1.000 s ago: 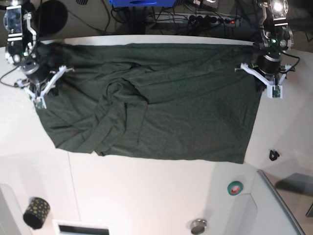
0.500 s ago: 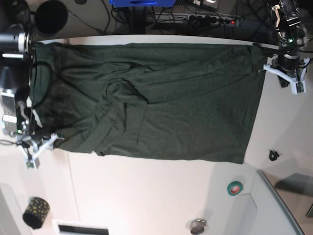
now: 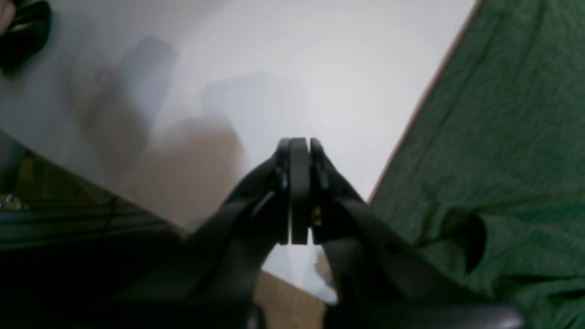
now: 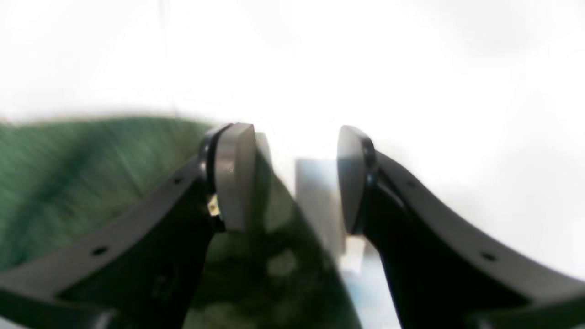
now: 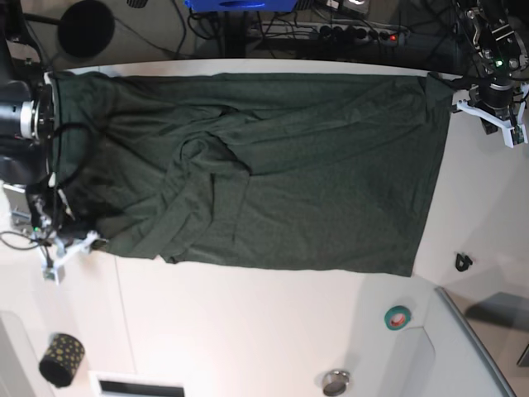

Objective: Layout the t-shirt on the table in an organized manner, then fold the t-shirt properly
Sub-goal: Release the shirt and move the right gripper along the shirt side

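Observation:
The dark green t-shirt (image 5: 273,165) lies spread across the white table (image 5: 248,331), with bunched folds left of its middle. My right gripper (image 5: 62,252) hangs at the shirt's lower left corner. In the right wrist view it (image 4: 295,178) is open, with the t-shirt (image 4: 91,173) edge under its left finger and nothing gripped. My left gripper (image 5: 506,124) is just off the shirt's upper right corner. In the left wrist view it (image 3: 299,192) is shut and empty over bare table, with the t-shirt (image 3: 502,137) to its right.
A green tape roll (image 5: 397,317), a small black item (image 5: 463,262) and a grey tray (image 5: 479,347) sit at the lower right. A dotted black roll (image 5: 62,358) and a round metal piece (image 5: 335,382) lie near the front edge. Cables and a power strip (image 5: 364,33) run behind the table.
My right arm has moved from the shirt's upper left corner down to its lower left corner and its gripper has opened. My left gripper has drawn off the shirt toward the far right corner.

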